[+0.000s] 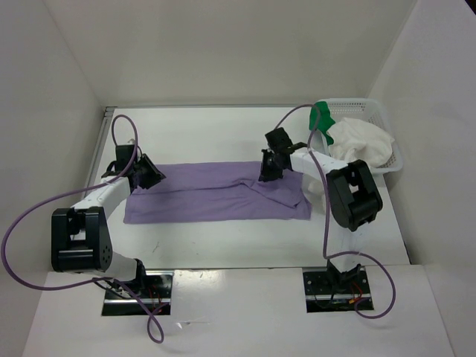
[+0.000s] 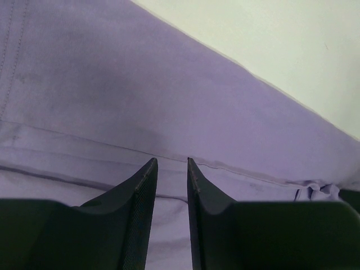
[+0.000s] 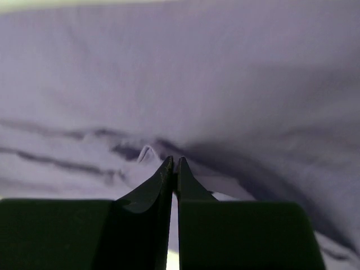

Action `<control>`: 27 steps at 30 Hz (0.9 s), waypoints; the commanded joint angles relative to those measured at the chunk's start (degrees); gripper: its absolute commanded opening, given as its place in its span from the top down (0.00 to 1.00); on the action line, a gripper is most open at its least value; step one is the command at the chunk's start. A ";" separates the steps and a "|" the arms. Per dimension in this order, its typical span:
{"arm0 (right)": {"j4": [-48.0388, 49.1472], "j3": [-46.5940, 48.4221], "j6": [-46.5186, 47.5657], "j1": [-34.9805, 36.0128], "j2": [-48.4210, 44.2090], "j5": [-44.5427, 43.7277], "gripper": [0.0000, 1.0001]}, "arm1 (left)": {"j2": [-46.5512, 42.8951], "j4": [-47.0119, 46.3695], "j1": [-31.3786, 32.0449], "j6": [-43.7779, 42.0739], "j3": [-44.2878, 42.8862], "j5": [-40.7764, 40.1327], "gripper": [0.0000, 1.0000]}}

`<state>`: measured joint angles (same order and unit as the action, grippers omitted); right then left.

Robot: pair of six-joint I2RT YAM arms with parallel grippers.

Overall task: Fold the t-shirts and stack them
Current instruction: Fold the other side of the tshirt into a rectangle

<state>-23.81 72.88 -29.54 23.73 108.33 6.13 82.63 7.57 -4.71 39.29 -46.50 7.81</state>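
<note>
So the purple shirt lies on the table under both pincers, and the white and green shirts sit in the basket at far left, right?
No: the basket with the white shirt and green shirt stands at far right, per the top external view. The purple shirt lies under the left pincer and right pincer.

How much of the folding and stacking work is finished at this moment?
Done: the lavender shirt lies on the table as a long band, seemingly folded once. In hand: the right fingers pinch a ridge of it toward its right end; the left fingers sit slightly open at its left end. Left: the white shirt and green shirt sit crumpled in the basket, and no stack exists yet.
</note>
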 commanded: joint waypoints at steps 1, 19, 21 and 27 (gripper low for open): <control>-1.32 -3.88 -2.45 3.51 -6.28 2.39 0.95 | -1.07 -2.65 0.23 0.79 -1.04 1.41 0.65; -0.35 -13.73 -15.81 9.67 -17.37 9.95 0.54 | 2.27 -3.35 0.23 1.32 -6.14 2.47 0.65; -1.31 -11.89 -14.77 9.67 -18.16 10.83 0.46 | 2.89 -3.35 0.23 1.32 -7.72 2.47 0.65; -3.96 -4.51 -8.96 5.38 -15.80 2.77 0.86 | 3.94 -3.88 0.76 1.93 -8.26 3.00 0.65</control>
<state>-26.83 63.70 -41.80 31.97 93.17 13.78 85.32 5.52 -4.51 40.80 -52.58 9.52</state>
